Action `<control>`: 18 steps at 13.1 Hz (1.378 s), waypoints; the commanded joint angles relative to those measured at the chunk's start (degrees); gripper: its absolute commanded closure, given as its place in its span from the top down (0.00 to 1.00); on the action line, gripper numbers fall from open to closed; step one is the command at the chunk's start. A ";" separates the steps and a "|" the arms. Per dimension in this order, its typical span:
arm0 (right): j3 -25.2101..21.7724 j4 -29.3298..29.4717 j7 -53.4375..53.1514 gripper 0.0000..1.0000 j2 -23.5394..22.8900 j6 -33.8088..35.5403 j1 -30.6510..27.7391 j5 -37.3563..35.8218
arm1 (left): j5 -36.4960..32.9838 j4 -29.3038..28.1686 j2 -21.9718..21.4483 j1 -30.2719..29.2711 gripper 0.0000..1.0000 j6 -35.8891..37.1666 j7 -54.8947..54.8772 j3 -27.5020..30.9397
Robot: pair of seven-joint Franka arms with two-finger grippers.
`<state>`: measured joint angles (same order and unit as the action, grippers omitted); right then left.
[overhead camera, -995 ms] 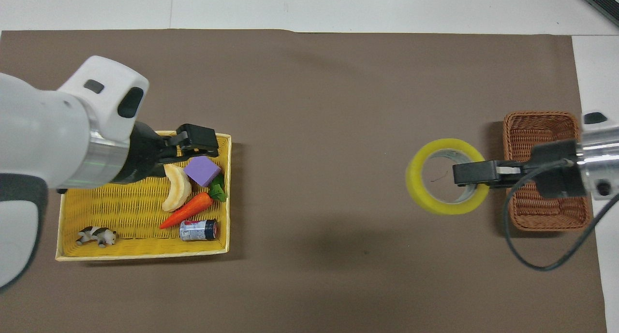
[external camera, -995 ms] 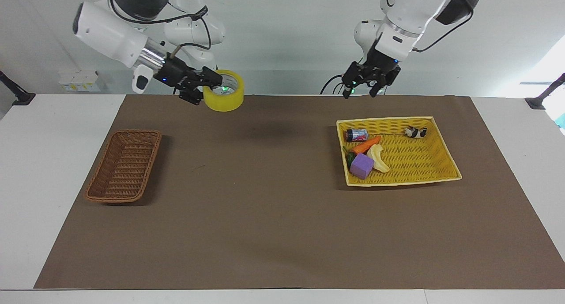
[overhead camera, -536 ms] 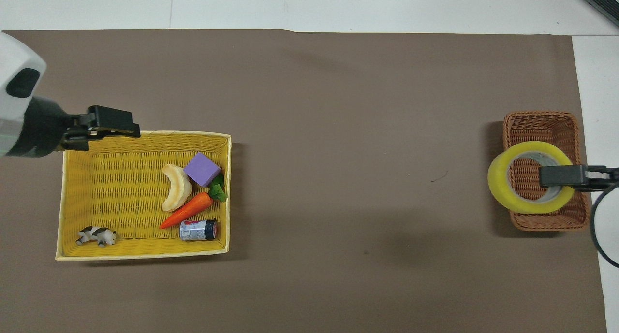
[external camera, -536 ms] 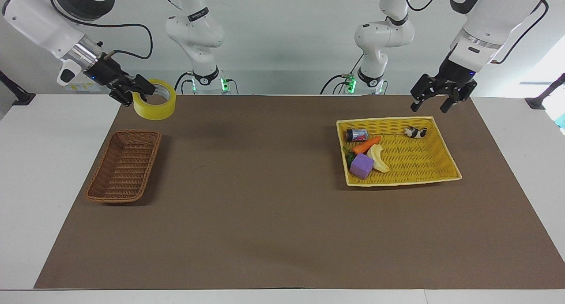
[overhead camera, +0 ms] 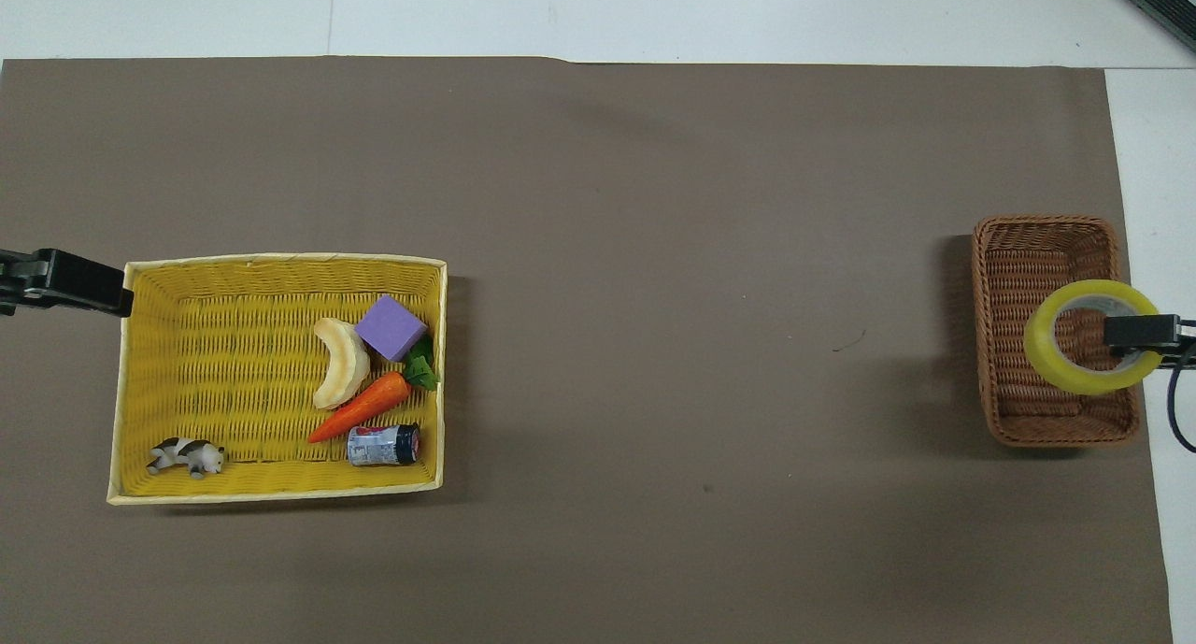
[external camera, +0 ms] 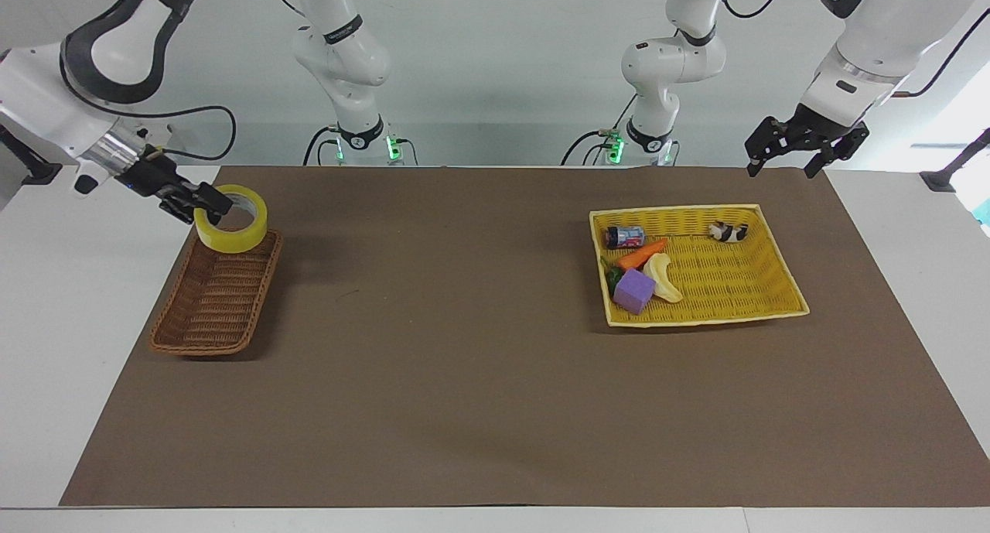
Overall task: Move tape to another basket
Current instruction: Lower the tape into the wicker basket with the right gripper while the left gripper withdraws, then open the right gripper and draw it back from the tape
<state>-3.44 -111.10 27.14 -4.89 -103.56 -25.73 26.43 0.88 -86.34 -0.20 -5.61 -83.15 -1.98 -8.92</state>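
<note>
The tape is nearly home: it hangs well above the end of the brown wicker basket at the left of the facing frame, its lower edge still clear of the basket's rim. From the overhead frame it sits over the basket's right-hand wall, partly out past it. It does not touch the weave yet.

What remains, I judge, is letting it down and letting go.

The right pincer is pinching the wall of the roll, one finger inside the core, its arm reaching in from the left edge. The left pincer, spread and holding nothing, waits in the air at the upper right, above the bench corner past the yellow tray basket of toys.
</note>
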 commanded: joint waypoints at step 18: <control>-0.43 6.32 12.94 1.00 -13.04 -3.58 -2.75 2.84 | -1.14 0.91 -0.07 -0.37 1.00 0.53 -3.65 -0.22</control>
<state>-3.91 -107.19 38.94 -17.86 -109.36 -27.93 27.82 0.85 -85.93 0.03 -5.61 -83.18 -4.64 -8.95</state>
